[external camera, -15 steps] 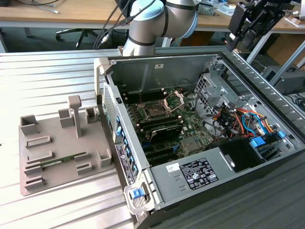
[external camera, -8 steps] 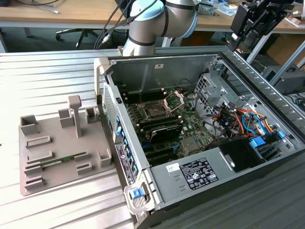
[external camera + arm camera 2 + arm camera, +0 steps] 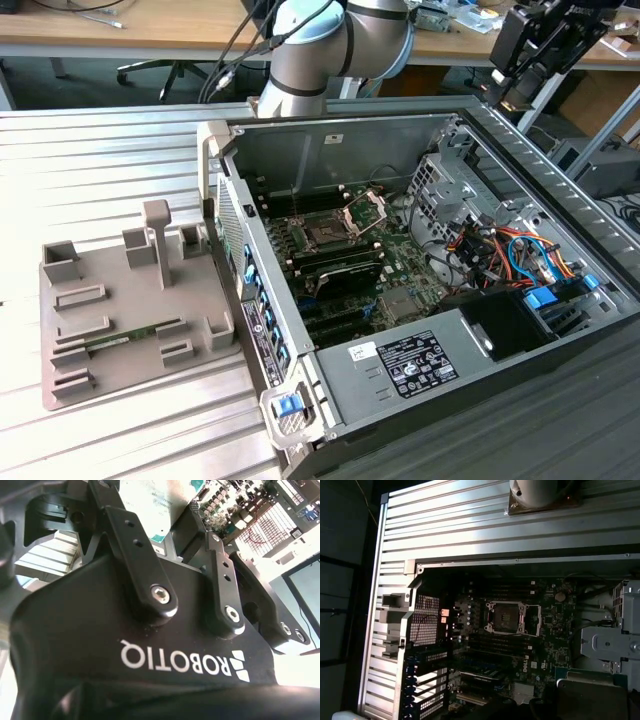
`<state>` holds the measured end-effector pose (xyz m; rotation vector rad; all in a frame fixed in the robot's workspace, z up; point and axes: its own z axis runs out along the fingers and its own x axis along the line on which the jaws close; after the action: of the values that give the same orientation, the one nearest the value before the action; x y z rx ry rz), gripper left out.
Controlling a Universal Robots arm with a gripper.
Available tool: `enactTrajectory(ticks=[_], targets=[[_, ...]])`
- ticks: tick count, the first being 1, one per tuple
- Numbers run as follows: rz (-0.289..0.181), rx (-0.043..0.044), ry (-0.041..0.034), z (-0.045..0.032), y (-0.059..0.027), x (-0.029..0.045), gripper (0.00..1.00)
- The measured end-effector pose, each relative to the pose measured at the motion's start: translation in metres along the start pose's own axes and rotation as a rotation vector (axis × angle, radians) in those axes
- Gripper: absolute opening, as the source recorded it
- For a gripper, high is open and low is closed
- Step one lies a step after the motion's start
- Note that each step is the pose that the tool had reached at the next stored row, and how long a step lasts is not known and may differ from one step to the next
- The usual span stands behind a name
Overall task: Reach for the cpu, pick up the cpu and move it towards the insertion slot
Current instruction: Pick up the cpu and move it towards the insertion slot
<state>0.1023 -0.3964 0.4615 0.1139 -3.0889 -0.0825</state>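
Nearest me the open computer case (image 3: 300, 420) lies on its side on the ribbed metal table (image 3: 100, 170), its labelled power supply (image 3: 420, 365) along the near edge. Beside it, on the exterior view's left, a grey holder (image 3: 90, 370) carries a green memory stick (image 3: 120, 340). Deeper in, the insertion slot (image 3: 325, 237) sits on the green board with its silver frame (image 3: 365, 210) swung up. Black memory slots (image 3: 345, 270) lie just beside it, and a drive cage (image 3: 440, 185) and bundled cables (image 3: 500, 250) crowd the exterior view's right. The room straight above the slot is open. Beyond the far wall stands the arm (image 3: 330, 45). The pincer (image 3: 518, 88) hangs high over the case's far right corner, well apart from the slot; it is half open.
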Motion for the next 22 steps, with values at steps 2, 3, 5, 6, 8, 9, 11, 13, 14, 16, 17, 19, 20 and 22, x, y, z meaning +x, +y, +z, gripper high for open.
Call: enactTrajectory(ticks=[2, 3, 5, 6, 8, 9, 11, 13, 14, 16, 17, 19, 20, 22], targets=[[0.0, -0.0001, 0.0, 0.0, -0.0001, -0.001, 0.55], [0.0, 0.0, 0.0, -0.0001, -0.0001, -0.0017, 0.55], [0.0, 0.0, 0.0, -0.0001, -0.0002, -0.0022, 0.55], [0.0, -0.0001, 0.0, -0.0001, -0.0002, -0.0022, 0.55], [0.0, -0.0001, 0.0, -0.0001, -0.0002, -0.0024, 0.55], [0.0, -0.0001, 0.0, -0.0001, -0.0002, -0.0024, 0.55], [0.0, -0.0001, 0.0, -0.0001, -0.0002, -0.0025, 0.55], [0.0, 0.0, 0.0, -0.0001, -0.0002, -0.0018, 0.55], [0.0, 0.0, 0.0, -0.0001, -0.0002, -0.0015, 0.55], [0.0, -0.0001, 0.0, 0.0, 0.0, -0.0001, 0.55], [0.0, 0.0, 0.0, 0.0001, 0.0001, 0.0011, 0.55], [0.0, -0.0001, 0.0, 0.0002, 0.0002, 0.0036, 0.55], [0.0, -0.0001, 0.0, 0.0003, 0.0003, 0.0043, 0.55], [0.0, -0.0001, 0.0, 0.0003, 0.0003, 0.0051, 0.55]])
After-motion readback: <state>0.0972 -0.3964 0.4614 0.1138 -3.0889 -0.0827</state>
